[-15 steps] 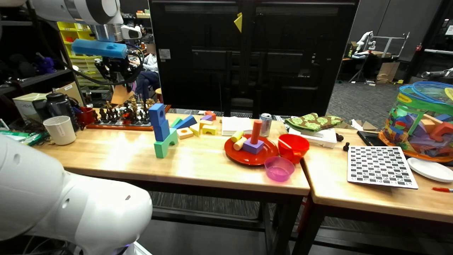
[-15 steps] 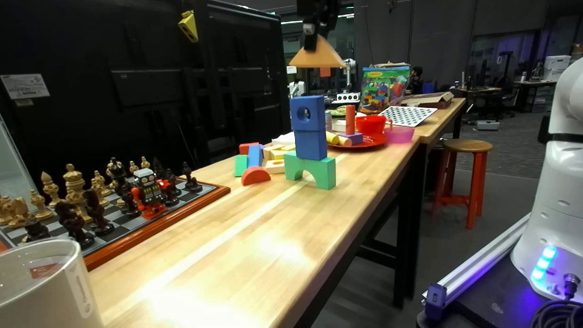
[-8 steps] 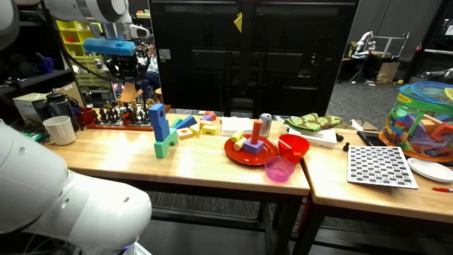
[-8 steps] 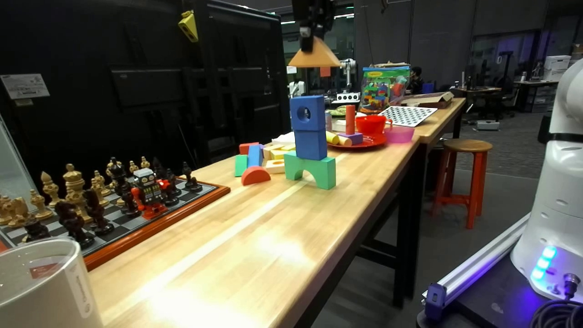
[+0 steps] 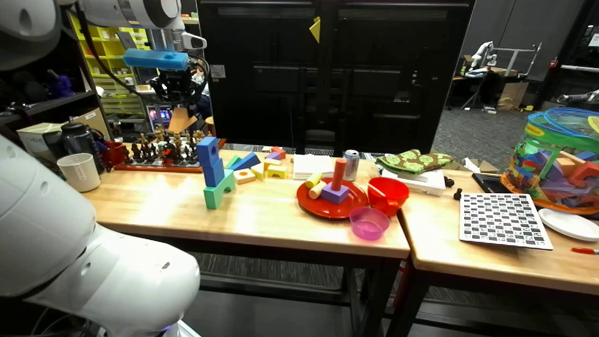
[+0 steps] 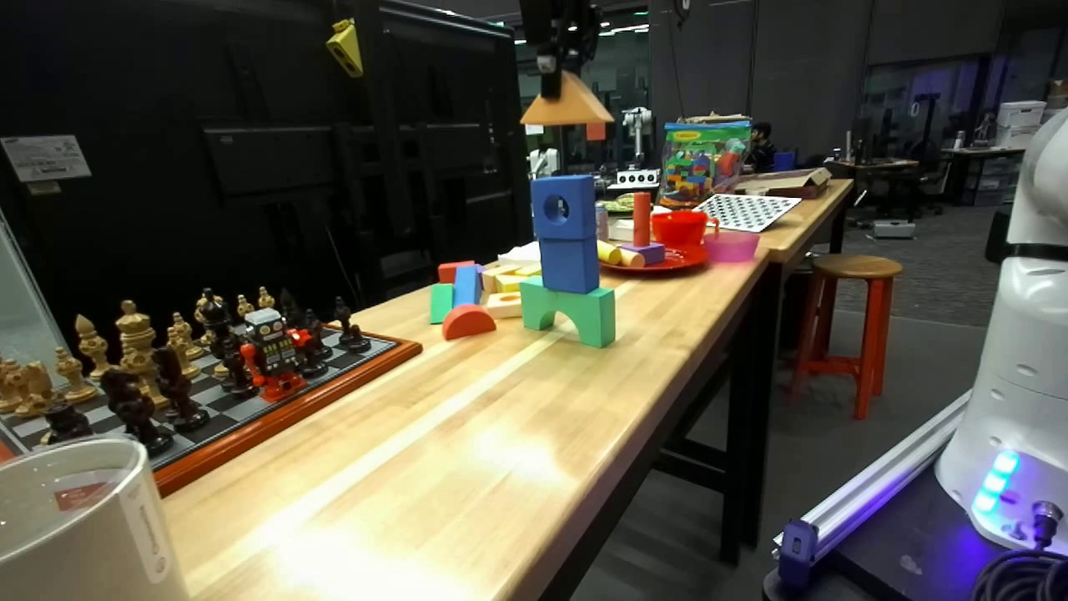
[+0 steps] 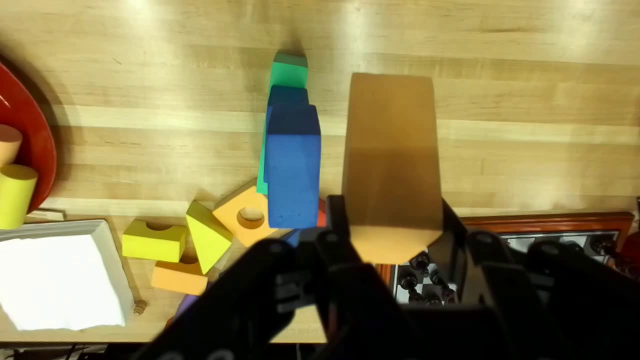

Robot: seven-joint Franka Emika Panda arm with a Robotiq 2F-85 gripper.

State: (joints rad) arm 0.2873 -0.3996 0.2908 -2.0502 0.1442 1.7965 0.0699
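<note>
- At nine o'clock of the wrist view, the red plate [image 7: 44,150] runs out past the edge; the peach cylinder [image 7: 7,143] on it is cropped too, and the yellow cylinder [image 7: 16,195] meets the edge.
- At eight o'clock, the white stack [image 7: 60,282] loses its left side.
- Farther in on the same bearing: a yellow arch [image 7: 154,245]; a purple block [image 7: 186,303], mostly behind the gripper [image 7: 392,212], shape unreadable; a yellow wedge [image 7: 209,237]; a holed block [image 7: 250,195].
- Just off centre toward ten o'clock, the upper blue block [image 7: 293,180] hides most of what stands under it; in an exterior view that is a lower blue block [image 6: 569,265] and a green arch [image 6: 596,317].
- Toward six o'clock, only a sliver of a red block [image 7: 322,212] shows.
- At three o'clock from the upper blue block and apart from it, the orange block [image 7: 392,130] hangs above the table [image 6: 417,451], pinched by the gripper; in an exterior view the gripper, cropped overhead, covers its top, so flat or peaked cannot be told.
- At four o'clock, the chessboard [image 7: 550,221] is largely behind the gripper; its black pieces [image 7: 420,262] are too blurred to name.
</note>
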